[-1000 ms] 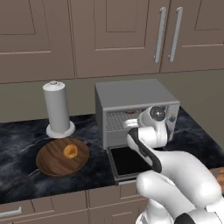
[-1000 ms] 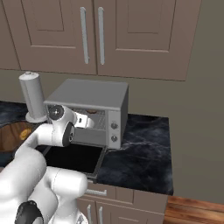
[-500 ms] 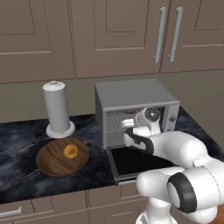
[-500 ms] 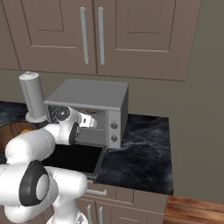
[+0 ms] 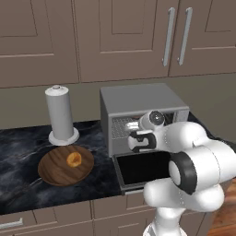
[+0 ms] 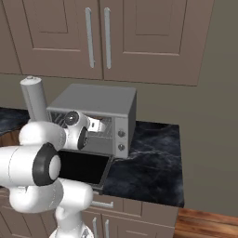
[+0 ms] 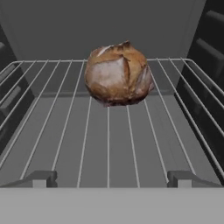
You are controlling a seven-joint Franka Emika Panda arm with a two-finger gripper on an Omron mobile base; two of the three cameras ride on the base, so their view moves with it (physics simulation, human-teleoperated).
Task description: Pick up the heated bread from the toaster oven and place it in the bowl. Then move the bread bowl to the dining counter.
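Observation:
The toaster oven [image 5: 138,99] stands on the counter with its dark glass door [image 5: 143,168] dropped open. The heated bread [image 7: 118,74], a round brown crusty lump, lies on the wire rack [image 7: 65,131] toward the back. My gripper [image 7: 111,179] is at the oven mouth, open, with both fingertips [image 7: 41,178] low on the rack in front of the bread and apart from it. From the front, the hand [image 6: 95,124] reaches into the opening. The wooden bowl [image 5: 53,171] sits left of the oven. The dining counter is out of view.
An orange-yellow pastry [image 5: 73,159] lies in the bowl. A white-grey upright cylinder [image 5: 60,115] stands behind the bowl. The oven's side walls flank the hand closely. Bare black marbled counter [image 6: 153,158] lies right of the oven; wall cabinets [image 5: 120,37] hang above.
The hand has moved a little further into the oven mouth and the arm's elbow has swung up in front of the door. The jaws have stayed open.

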